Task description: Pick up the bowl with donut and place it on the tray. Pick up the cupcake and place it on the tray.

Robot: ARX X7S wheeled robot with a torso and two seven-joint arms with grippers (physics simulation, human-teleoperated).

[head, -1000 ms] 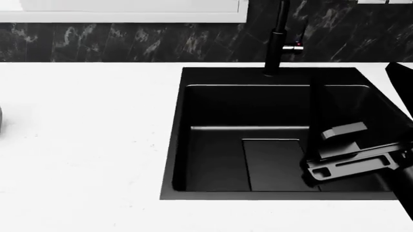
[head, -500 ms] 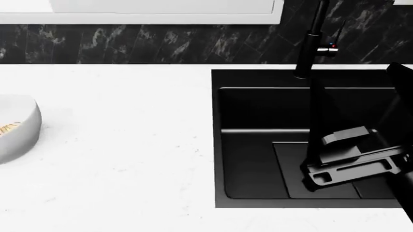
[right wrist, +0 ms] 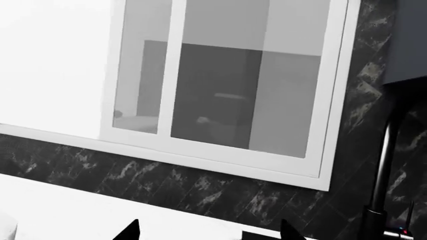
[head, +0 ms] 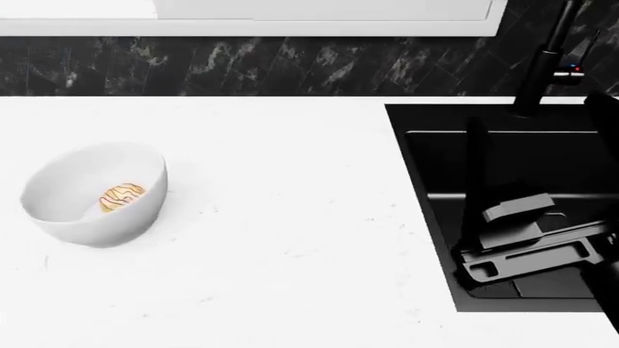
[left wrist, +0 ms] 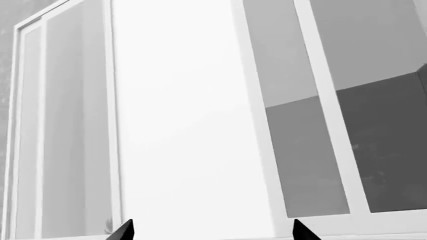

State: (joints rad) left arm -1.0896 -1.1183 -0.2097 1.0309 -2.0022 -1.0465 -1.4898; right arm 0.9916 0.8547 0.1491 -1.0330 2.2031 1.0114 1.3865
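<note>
The white bowl (head: pixel 58 210) stands on the white counter at the left in the head view, with the striped donut (head: pixel 122 197) inside it. The tray and the cupcake are out of view. My right gripper (head: pixel 517 217) hovers over the black sink, far to the right of the bowl. In the right wrist view its fingertips (right wrist: pixel 128 232) stand wide apart and empty, so it (right wrist: pixel 210 235) is open. My left gripper (left wrist: pixel 213 235) does not show in the head view. In the left wrist view it points at a window, with fingertips (left wrist: pixel 124 232) wide apart and empty.
A black sink (head: pixel 435 217) is set into the white counter (head: pixel 290 239) at the right. A black faucet (head: pixel 544 69) stands behind it and also shows in the right wrist view (right wrist: pixel 381 165). A dark marble backsplash (head: pixel 242 65) and a window run along the back.
The head view has swung left. The sink slid to the right of the view and the bowl with the donut came fully into view at the left. My right gripper keeps its place in the view.
</note>
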